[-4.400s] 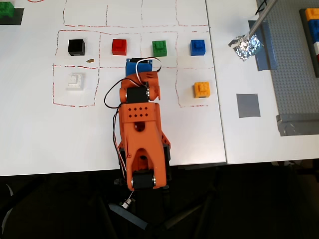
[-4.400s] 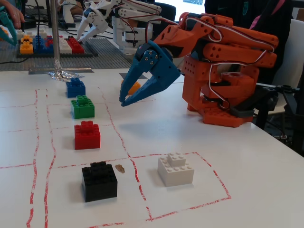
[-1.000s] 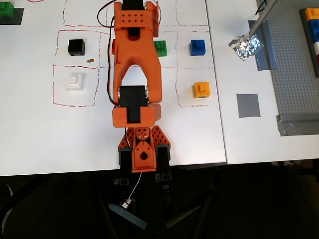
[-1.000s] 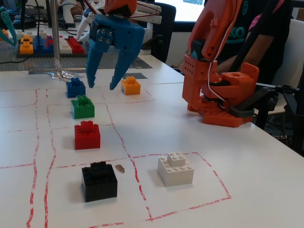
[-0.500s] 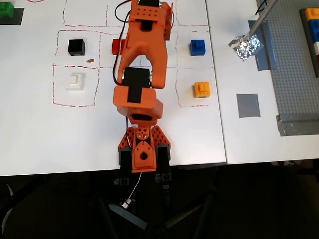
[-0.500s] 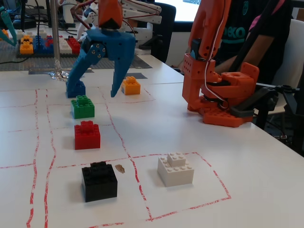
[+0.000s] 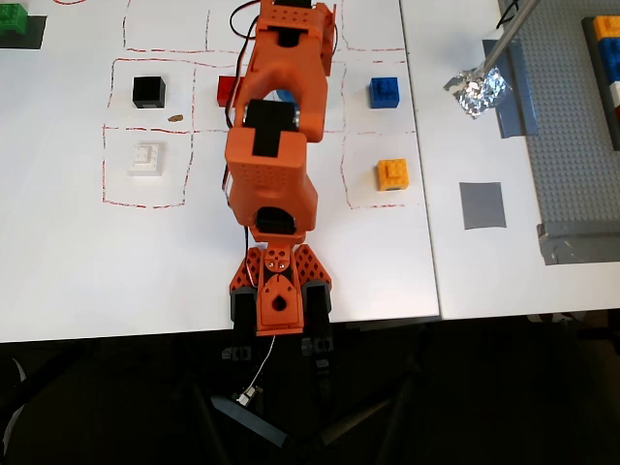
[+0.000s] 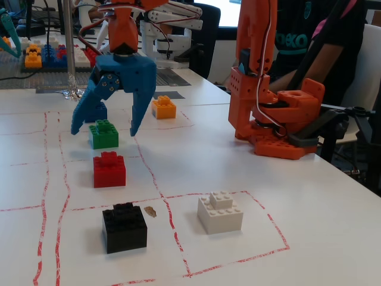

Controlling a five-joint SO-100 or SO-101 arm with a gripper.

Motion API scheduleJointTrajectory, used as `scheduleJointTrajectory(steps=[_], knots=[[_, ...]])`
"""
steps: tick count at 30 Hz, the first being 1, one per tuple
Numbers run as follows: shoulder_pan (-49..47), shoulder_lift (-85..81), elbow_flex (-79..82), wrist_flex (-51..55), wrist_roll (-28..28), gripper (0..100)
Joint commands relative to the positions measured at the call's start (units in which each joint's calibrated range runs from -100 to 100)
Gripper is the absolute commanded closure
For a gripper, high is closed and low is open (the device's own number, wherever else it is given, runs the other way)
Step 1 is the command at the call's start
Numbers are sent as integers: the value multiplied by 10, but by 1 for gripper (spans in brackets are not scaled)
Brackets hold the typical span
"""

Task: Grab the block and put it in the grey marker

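Observation:
The green block [image 8: 104, 138] sits on the white table in the fixed view, just behind the red brick [image 8: 109, 170]. My blue gripper [image 8: 106, 129] is open and hangs right over the block, one finger [image 8: 83, 116] on its left and the other on its right, tips down at about brick height. I cannot tell whether they touch it. In the overhead view the orange arm [image 7: 276, 160] hides the block and nearly all of the gripper. The grey marker [image 7: 481, 204] lies flat on the right part of the table, and shows far back in the fixed view [image 8: 169, 94].
Black [image 7: 149, 92], white [image 7: 146, 158], blue [image 7: 385, 92] and orange [image 7: 392, 174] bricks stand in red-lined squares. Crumpled foil [image 7: 478, 90] lies on a grey strip, beside a studded grey baseplate [image 7: 581, 136]. A green brick on a dark patch [image 7: 15, 29] is at top left.

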Motion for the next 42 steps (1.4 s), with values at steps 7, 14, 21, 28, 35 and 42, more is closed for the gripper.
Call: scheduleJointTrajectory(steps=[7,14,21,28,35,42], knots=[[51,-1,-35,-60,23,66],[59,-6,8,-109,41,85],[55,-42,40,-104,30,100],[38,-113,-26,4,16,100],[37,-179,-146,177,3,100],[142,-233,-137,244,36,100]])
